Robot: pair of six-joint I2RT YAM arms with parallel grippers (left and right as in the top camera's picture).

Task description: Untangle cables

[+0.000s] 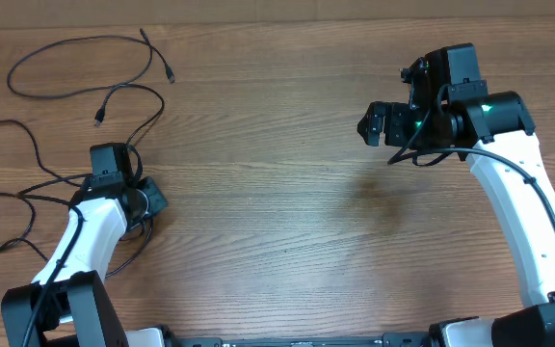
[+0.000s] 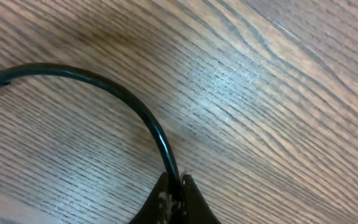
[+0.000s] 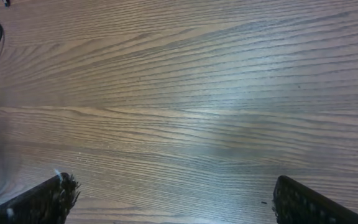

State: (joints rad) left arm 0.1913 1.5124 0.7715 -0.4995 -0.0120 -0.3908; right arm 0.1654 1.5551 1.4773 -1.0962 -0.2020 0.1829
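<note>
One cable arcs leftward from the clamped left pincer; the right pincer gapes apart.

Robot lab bench, wood-grain table, two arms

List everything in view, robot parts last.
cables: several loose strands (exact count unclear where they overlap), thin and black, spread over the table's left side, small plugs at some ends
held cable: one, black, curving across the wood into the left gripper
table: one, brown wood grain, under everything
left arm: one, white and black, reaching in among the cables
right arm: one, white and black, on the right, away from the cables
left gripper: one, dark, shut on the held cable
right gripper: one, dark, open and empty above bare wood
</note>
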